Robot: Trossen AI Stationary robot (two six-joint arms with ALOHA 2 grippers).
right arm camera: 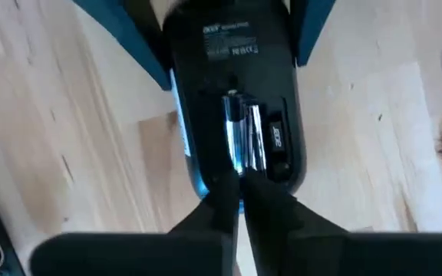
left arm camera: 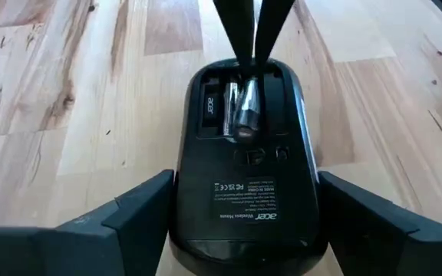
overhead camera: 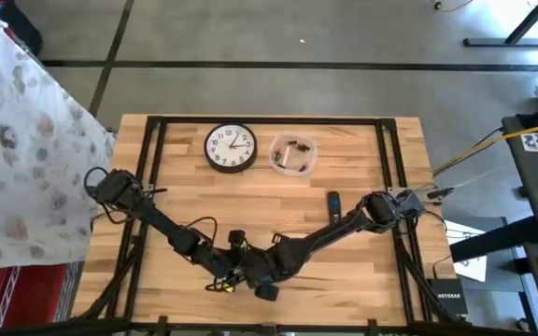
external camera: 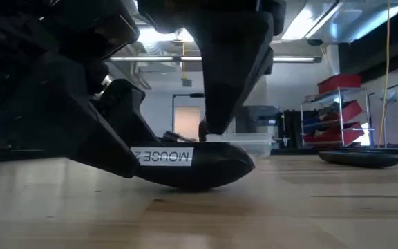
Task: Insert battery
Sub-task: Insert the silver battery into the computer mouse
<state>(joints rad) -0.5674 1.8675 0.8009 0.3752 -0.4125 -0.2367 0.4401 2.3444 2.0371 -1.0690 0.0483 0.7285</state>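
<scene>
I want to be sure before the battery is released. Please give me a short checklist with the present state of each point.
1. Mouse lies underside up, compartment open: ok.
2. Left gripper fingers flank the mouse: ok; firm hold: cannot tell.
3. Battery lies in the compartment: ok.
4. Fully seated: cannot tell.
5. Right gripper fingertips together at the battery end: ok.
6. Polarity: cannot tell.

1. Both arms were dark, nearly black, built of slim jointed links with bulkier housings at the joints.
2. The left pincer [left arm camera: 244,222] had broad, flat, wedge-shaped black fingers [left arm camera: 129,222].
3. The right pincer [right arm camera: 240,199] had narrow tapering black fingers [right arm camera: 213,207].
4. Thin dark cables looped beside the left arm's links, with yellow wire near the wrists.
</scene>
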